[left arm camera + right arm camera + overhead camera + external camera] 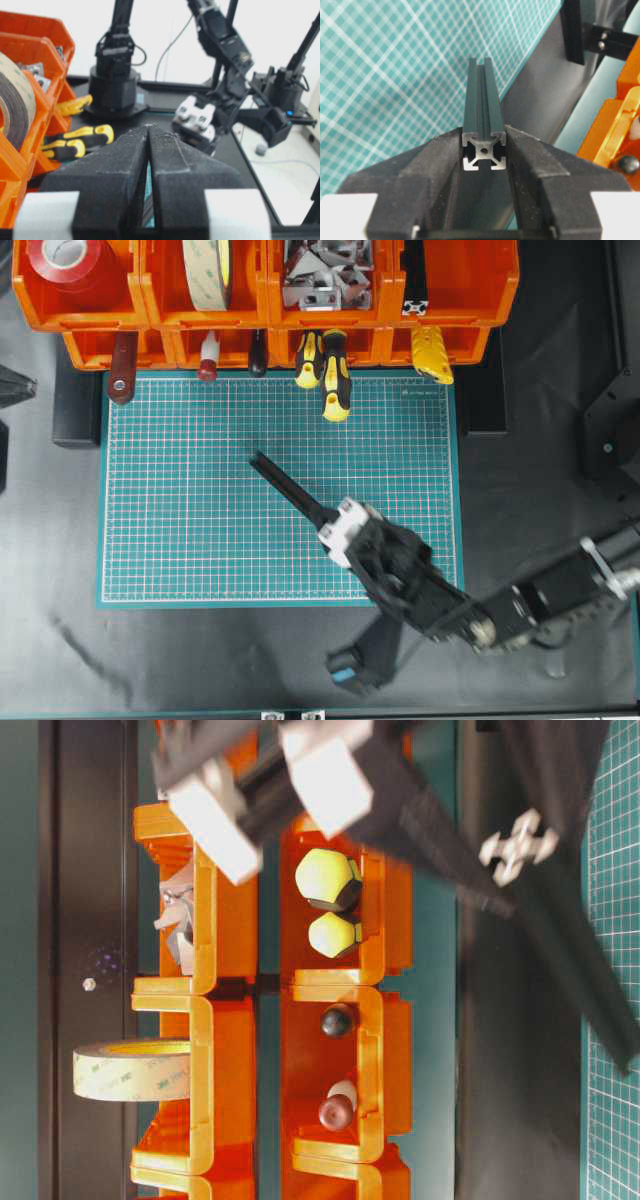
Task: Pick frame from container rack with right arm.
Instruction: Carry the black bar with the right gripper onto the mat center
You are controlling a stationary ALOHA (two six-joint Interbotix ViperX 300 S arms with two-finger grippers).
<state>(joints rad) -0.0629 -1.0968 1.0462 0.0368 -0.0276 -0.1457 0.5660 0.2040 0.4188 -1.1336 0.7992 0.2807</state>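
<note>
While above the green mat (180,490), frame (482,107) clamped between right end effector (484,150) fingers, jutting straight ahead.

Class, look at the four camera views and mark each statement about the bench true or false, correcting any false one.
1. The right gripper is shut on the frame. True.
2. The held frame is inside the container rack. False: it is out over the green mat.
3. The left gripper is wide open. False: it is shut, holding nothing.
4. Two yellow-and-black screwdrivers stick out of a lower bin. True.
5. A roll of red tape sits in the top left bin in the overhead view. True.
</note>
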